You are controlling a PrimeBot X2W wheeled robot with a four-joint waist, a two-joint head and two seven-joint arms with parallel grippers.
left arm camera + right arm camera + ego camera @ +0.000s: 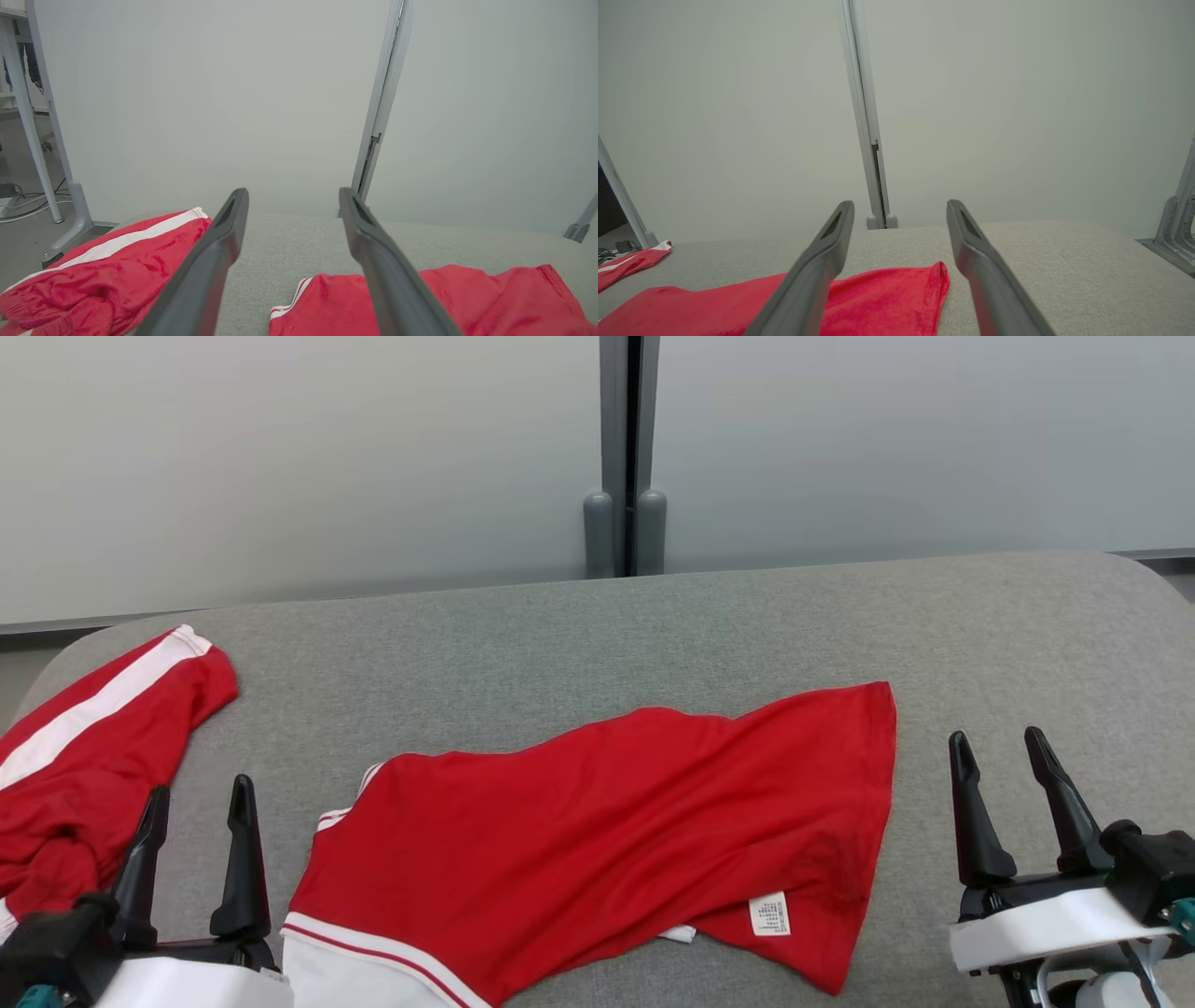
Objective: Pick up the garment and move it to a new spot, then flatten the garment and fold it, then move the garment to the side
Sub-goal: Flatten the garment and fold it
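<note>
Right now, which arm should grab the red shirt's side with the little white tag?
Probably right. The right end effector, open, sits just beside that edge of the red shirt, near the white tag. The left end effector is at the shirt's opposite end.

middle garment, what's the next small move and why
Likely ease the right gripper inward toward the right hem of the middle garment: it lies wrinkled and skewed on the grey surface, both grippers' jaws are open and hold nothing, and the left gripper sits between it and a crumpled garment.
</note>
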